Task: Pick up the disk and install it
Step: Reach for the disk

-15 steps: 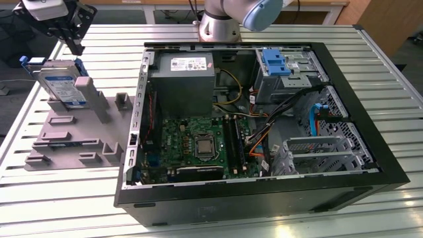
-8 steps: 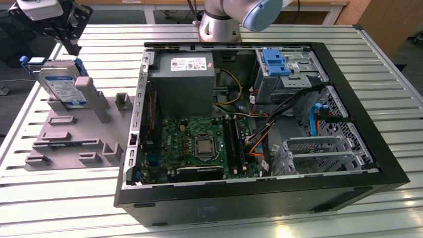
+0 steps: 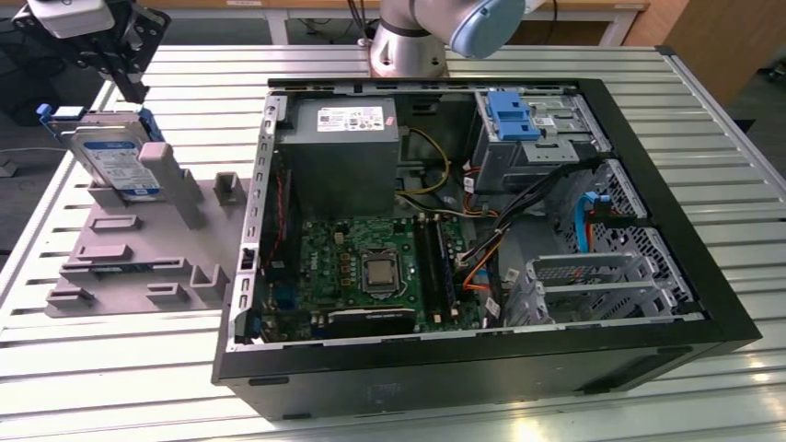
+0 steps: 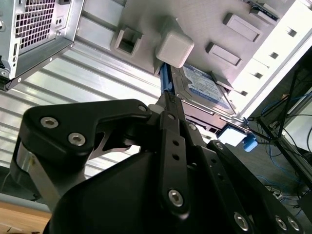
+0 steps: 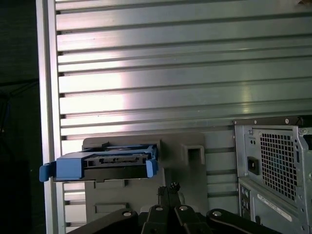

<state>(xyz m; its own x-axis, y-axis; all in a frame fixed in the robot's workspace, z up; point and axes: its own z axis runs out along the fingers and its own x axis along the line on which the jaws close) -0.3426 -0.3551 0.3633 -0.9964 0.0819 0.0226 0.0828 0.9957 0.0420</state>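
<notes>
The disk [image 3: 117, 161] stands on edge in a slot of the grey fixture [image 3: 135, 262] at the exterior view's left. It is silver with a white-and-blue label and a blue carrier around it. My gripper [image 3: 132, 89] hangs just above the disk's top edge, apart from it, with its black fingers drawn together and nothing between them. In the first wrist view the disk's [image 5: 105, 163] blue-framed edge lies beside the gripper [image 5: 169, 187]. In the second wrist view the gripper [image 4: 168, 100] points at the disk's [image 4: 204, 85] labelled face.
An open computer case [image 3: 687, 267] lies on the slatted metal table [image 3: 123, 368], at the exterior view's right of the fixture. Inside are a grey power supply [image 3: 338, 147], a motherboard [image 3: 368, 267], a ribbed blue latch [image 3: 514, 115] and metal drive cages [image 3: 590, 276].
</notes>
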